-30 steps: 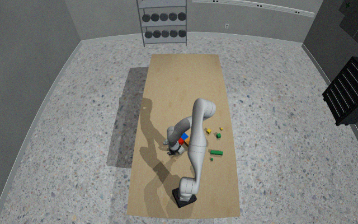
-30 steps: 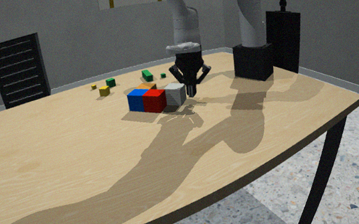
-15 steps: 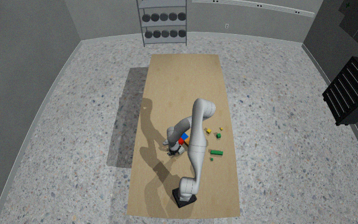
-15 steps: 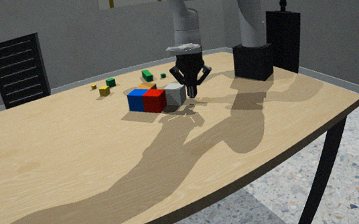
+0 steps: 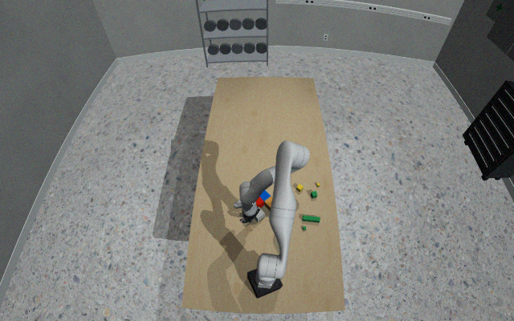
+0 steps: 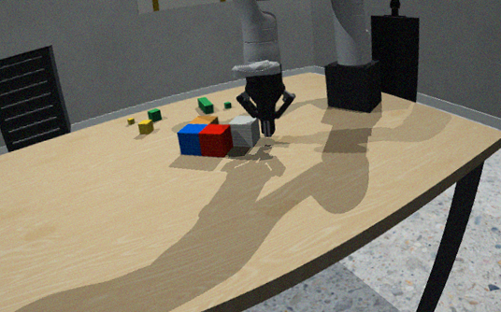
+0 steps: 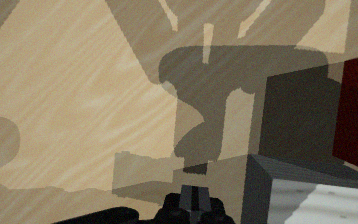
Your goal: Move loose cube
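A shelf rack (image 5: 233, 5) by the far wall holds dark round objects (image 5: 235, 24), five to a row on two visible shelves; on the bench (image 5: 265, 112) (image 6: 99, 222) (image 7: 75, 100), a yellow cube (image 5: 299, 188) (image 6: 145, 126), a smaller yellow block (image 5: 318, 184) (image 6: 130, 121), a green block (image 5: 314, 194) (image 6: 154, 115), a long green bar (image 5: 311, 218) (image 6: 206, 105) and a tiny green cube (image 5: 304, 228) (image 6: 227, 105) lie apart from the main group, off the side where the pincer (image 5: 250, 217) (image 6: 268, 130) (image 7: 192, 204) works; the blue cube (image 5: 264, 195) (image 6: 189, 140), red cube (image 5: 260, 202) (image 6: 216, 140) (image 7: 350, 110) and orange cube (image 5: 269, 201) (image 6: 206, 120) form an L; the loose pale grey cube (image 5: 260, 215) (image 6: 246, 131) (image 7: 310, 200) sits outside the open corner, near the red one and turned relative to it, not flush; the pincer is clenched on nothing, pointing down low just beside the grey cube's outer side; whether they touch, I cannot tell.
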